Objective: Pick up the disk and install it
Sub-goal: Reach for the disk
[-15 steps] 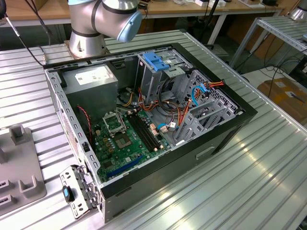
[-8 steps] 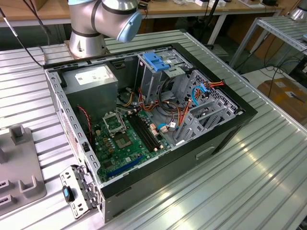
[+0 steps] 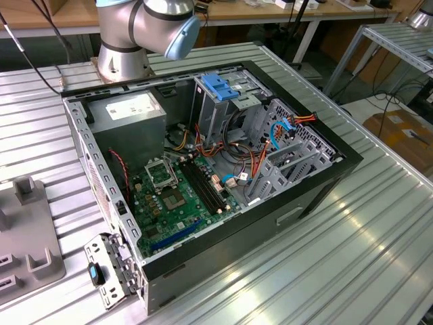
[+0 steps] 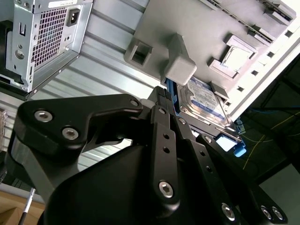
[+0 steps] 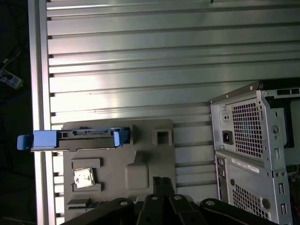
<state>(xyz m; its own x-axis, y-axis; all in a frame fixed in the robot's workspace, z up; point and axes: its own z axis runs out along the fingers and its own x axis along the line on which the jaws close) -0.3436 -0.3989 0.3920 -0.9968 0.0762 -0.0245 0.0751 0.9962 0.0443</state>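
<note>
We see gripper (image 5: 161, 180), jaws closed w/ nothing between, nr disk (image 5: 86, 136) standing on edge in grey tray (image 5: 143, 147) beside PC case (image 5: 243, 136)

Bright, even overhead light; glare bands on ribbed table (image 5: 140, 89); computer case (image 3: 311, 196) interior shadowed; focus sharp.

- ribbed alu table (image 3: 365, 257) is carrying everything
- open PC case (image 3: 298, 206) is lying on its side, approx mid-table
- grey fixture plate (image 3: 27, 257) is sitting flat near the case, at the exterior view's left
- arm base (image 3: 122, 57) is standing beyond the case
</note>
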